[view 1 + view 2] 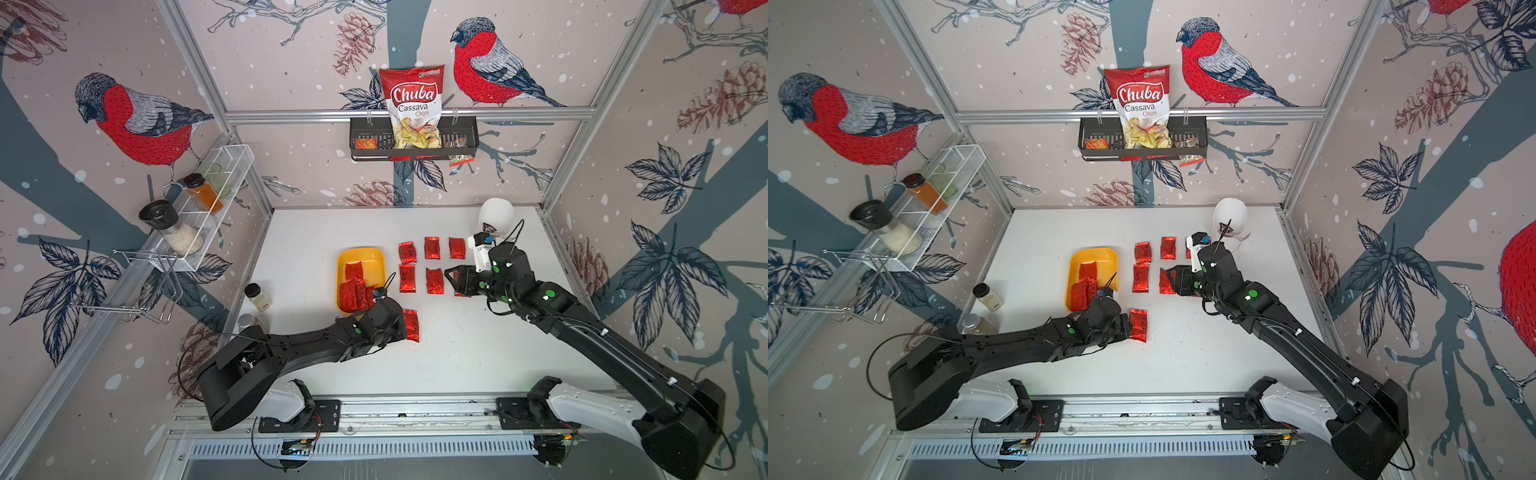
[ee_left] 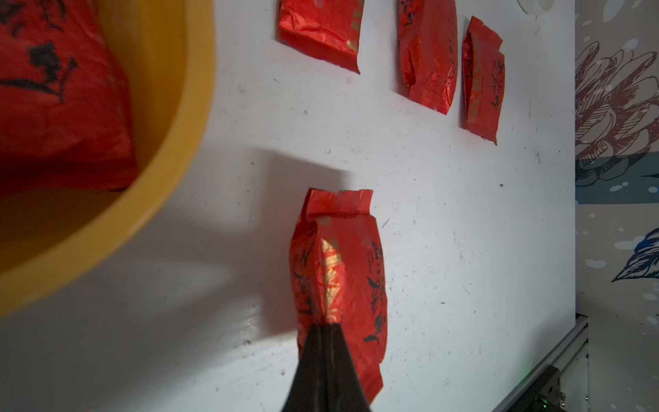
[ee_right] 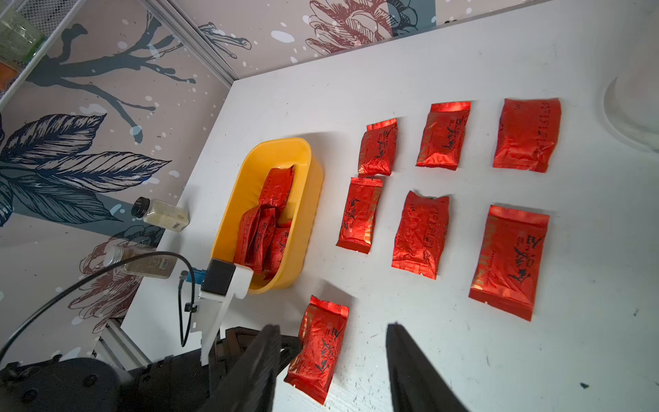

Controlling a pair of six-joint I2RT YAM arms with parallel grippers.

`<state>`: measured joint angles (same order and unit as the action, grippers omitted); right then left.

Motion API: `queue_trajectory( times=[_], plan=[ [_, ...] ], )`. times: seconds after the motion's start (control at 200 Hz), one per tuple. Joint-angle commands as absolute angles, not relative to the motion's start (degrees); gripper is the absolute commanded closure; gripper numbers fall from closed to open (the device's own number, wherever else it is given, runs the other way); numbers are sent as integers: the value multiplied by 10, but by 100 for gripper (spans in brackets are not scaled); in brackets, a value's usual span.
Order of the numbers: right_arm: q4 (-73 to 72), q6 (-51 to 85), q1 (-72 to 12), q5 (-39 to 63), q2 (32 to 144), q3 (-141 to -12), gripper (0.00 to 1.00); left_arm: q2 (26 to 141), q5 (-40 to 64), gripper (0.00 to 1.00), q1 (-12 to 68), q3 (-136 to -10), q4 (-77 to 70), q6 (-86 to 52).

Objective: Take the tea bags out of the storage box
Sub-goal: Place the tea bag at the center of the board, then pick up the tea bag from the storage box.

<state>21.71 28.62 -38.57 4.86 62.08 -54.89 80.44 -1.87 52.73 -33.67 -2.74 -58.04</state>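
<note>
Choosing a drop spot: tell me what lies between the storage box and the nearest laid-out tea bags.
Only bare white table; nothing sits between the storage box and the nearest tea bags, clearest in the right wrist view.

The white table [image 1: 478, 357] bore a yellow storage box [image 1: 374, 266], six tea bags [image 1: 434, 281] in two rows to its right, a seventh tea bag [image 1: 411, 326] below, two jars [image 1: 257, 296] at left, and a white dome [image 1: 496, 212] at upper right.

Red tea bags [image 3: 420, 235] beside storage box [image 3: 310, 214]

Your left arm [image 1: 307, 349] and right arm [image 1: 582, 324] are matte black, with green dots [image 1: 550, 294], white base shells [image 1: 278, 405] and looping black cables [image 1: 179, 368].
</note>
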Motion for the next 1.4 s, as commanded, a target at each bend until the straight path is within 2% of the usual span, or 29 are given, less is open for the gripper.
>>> queue_trajectory(
  times=[0.0,0.135,0.245,0.295,0.425,0.645,0.865,1.106,1.296,1.391],
  plan=[
    [226,286,-386,38,618,-553,47,823,-28,100,527,-347,-60,-576],
    [224,284,-385,37,621,-553,46,832,-36,100,527,-355,-48,-569],
    [222,284,-386,37,625,-554,46,819,-48,69,527,-357,-24,-566],
    [220,283,-386,37,627,-556,45,807,-52,62,527,-358,-10,-562],
    [215,280,-386,40,642,-566,44,758,-69,58,533,-379,52,-542],
    [176,294,-388,73,698,-585,44,674,-168,56,532,-479,204,-480],
    [114,326,-438,101,815,-640,46,639,-83,55,363,-478,207,-402],
    [121,344,-508,132,1014,-794,53,644,53,55,151,-436,158,-349],
    [139,355,-543,158,1169,-929,56,645,114,55,35,-408,135,-324],
    [153,358,-548,164,1228,-985,57,646,136,55,5,-397,130,-317]
  ],
)
